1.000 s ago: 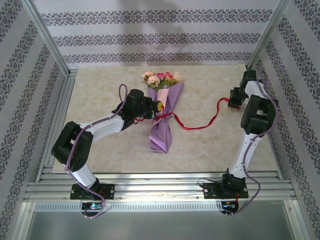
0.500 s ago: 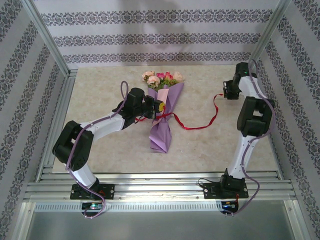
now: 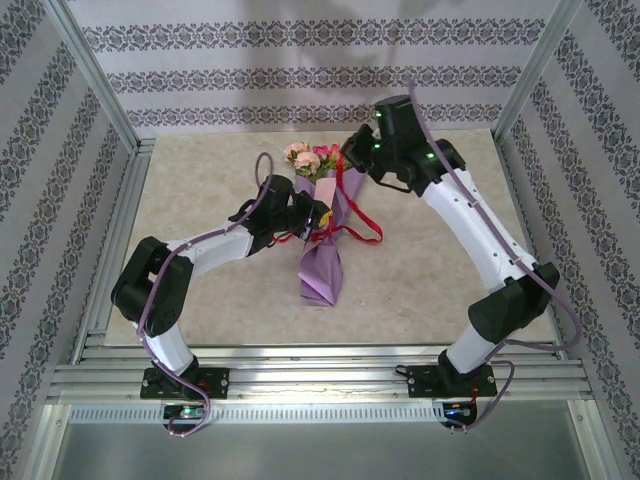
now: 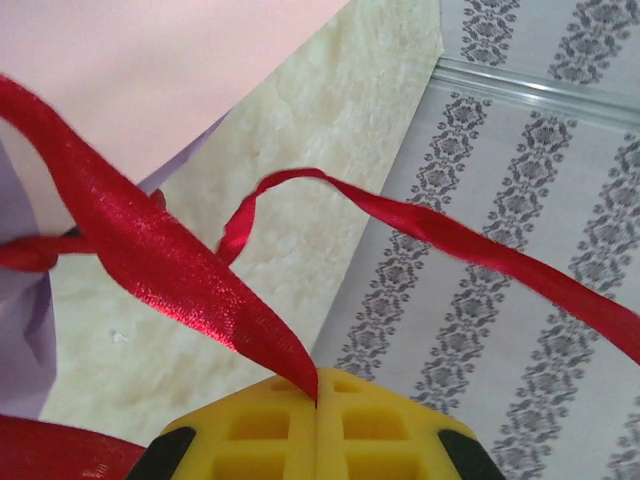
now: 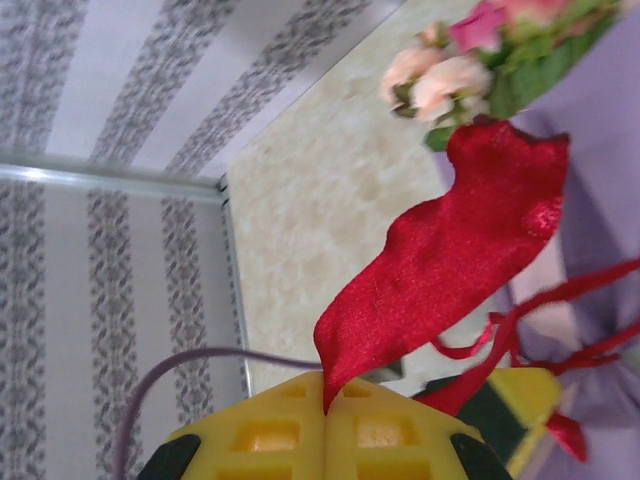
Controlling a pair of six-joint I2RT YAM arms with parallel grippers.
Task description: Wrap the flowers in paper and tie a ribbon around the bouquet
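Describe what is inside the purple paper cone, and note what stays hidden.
Pink and magenta roses stick out of the paper cone at its far end. Their stems are covered by the paper.

A high rear camera overlooks the beige marbled tabletop; both wrist cameras, close in, share the narrow red ribbon.

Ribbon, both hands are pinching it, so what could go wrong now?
The ribbon sits right at the tips of the left hand and right hand, so a tug might pull it free. The bouquet lies unheld on the table, so pulling might drag it. Slack loops could tangle.
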